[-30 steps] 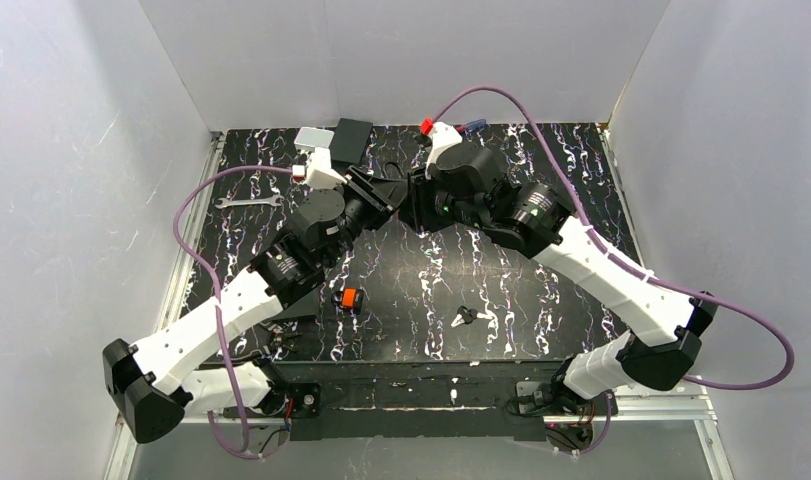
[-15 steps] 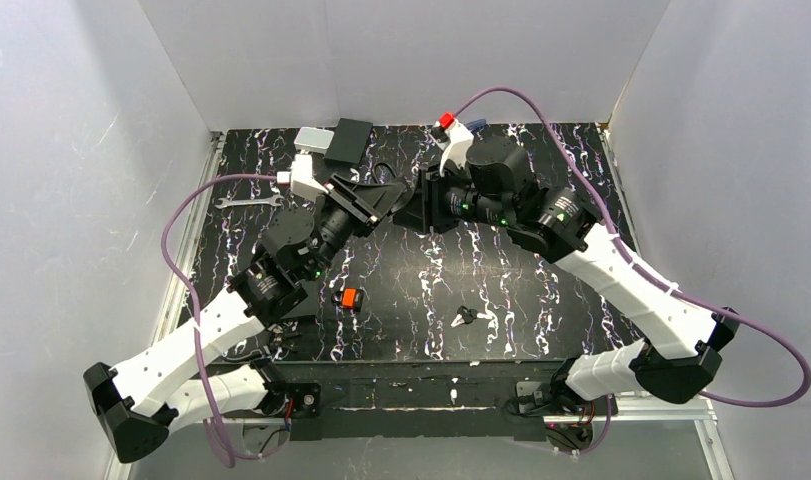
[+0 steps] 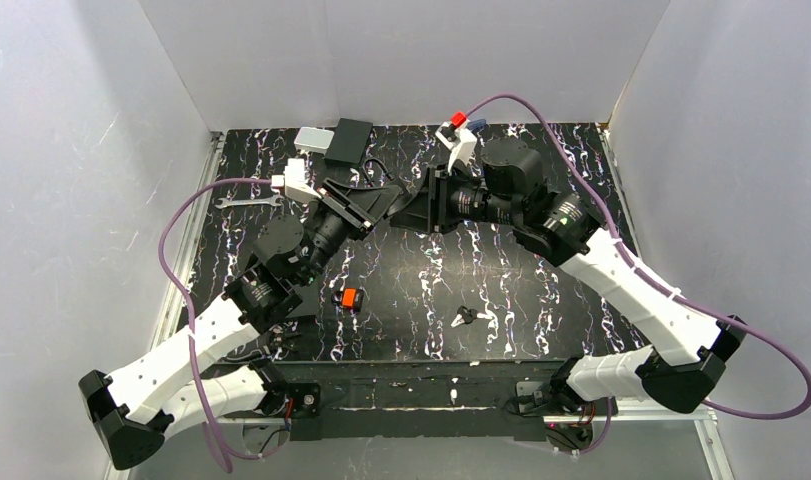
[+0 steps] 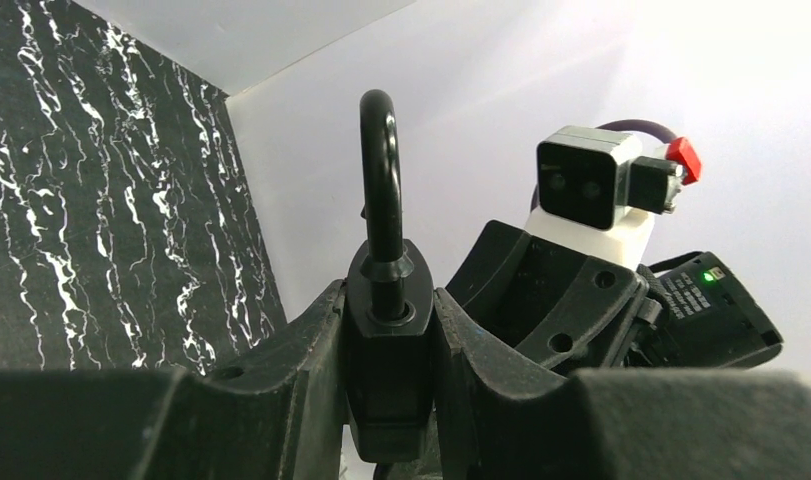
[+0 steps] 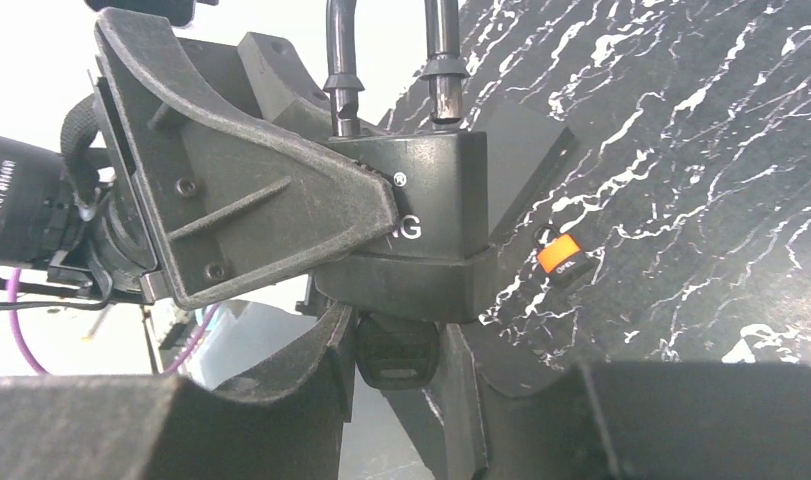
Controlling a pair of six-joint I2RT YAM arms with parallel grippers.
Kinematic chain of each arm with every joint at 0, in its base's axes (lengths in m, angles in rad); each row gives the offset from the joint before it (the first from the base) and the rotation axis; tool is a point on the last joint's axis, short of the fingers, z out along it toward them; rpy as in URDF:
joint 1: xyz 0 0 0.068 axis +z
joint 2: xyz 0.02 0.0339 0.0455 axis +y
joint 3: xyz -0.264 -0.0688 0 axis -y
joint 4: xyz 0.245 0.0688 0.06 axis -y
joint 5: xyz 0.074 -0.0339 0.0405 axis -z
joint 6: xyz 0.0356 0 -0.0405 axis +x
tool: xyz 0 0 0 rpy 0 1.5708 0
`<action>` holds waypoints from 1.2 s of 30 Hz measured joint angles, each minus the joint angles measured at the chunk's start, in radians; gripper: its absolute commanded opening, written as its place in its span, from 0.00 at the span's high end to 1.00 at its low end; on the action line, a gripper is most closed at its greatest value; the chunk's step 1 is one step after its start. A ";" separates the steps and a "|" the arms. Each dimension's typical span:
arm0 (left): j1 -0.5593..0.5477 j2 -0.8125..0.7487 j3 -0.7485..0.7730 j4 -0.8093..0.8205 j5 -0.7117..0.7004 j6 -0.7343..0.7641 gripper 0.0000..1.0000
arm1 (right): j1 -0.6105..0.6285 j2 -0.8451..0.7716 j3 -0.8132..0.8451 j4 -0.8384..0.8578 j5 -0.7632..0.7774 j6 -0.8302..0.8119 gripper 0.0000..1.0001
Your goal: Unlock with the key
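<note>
My left gripper (image 3: 381,207) is shut on the black padlock (image 4: 386,375), which it holds above the table with the shackle (image 4: 381,170) pointing up in its camera's view. The padlock body also shows in the right wrist view (image 5: 426,235). My right gripper (image 3: 421,210) meets it from the other side and is shut on the dark head of the key (image 5: 396,350), pressed against the padlock's underside. The blade is hidden inside the lock. I cannot tell whether the shackle is released. A second small key (image 3: 466,317) lies on the table in front.
A small orange-faced block (image 3: 349,298) lies on the table below the left arm and shows in the right wrist view (image 5: 561,255). A silver wrench (image 3: 249,201) lies at the left. A black box (image 3: 351,140) and a grey box (image 3: 311,138) stand at the back.
Both wrists stay joined at the padlock. The right wrist has turned, the left wrist less so, and both grippers have risen a little.
</note>
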 measured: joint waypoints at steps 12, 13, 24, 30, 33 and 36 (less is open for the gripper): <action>0.000 -0.019 -0.002 0.048 0.018 0.006 1.00 | -0.037 -0.017 -0.020 0.074 -0.108 0.043 0.50; 0.000 -0.020 -0.002 0.049 0.019 0.008 1.00 | -0.038 -0.017 -0.020 0.075 -0.113 0.041 0.45; -0.015 -0.034 -0.002 0.029 0.046 0.035 1.00 | -0.177 -0.046 -0.021 0.129 -0.225 0.014 0.23; -0.016 -0.034 -0.002 0.026 0.066 0.037 1.00 | -0.240 -0.032 -0.069 0.276 -0.419 0.127 0.25; -0.016 -0.034 -0.002 0.026 0.068 0.040 1.00 | -0.240 -0.025 -0.095 0.360 -0.505 0.188 0.25; -0.016 -0.034 0.007 0.027 0.074 0.042 1.00 | -0.243 -0.025 -0.119 0.439 -0.567 0.241 0.27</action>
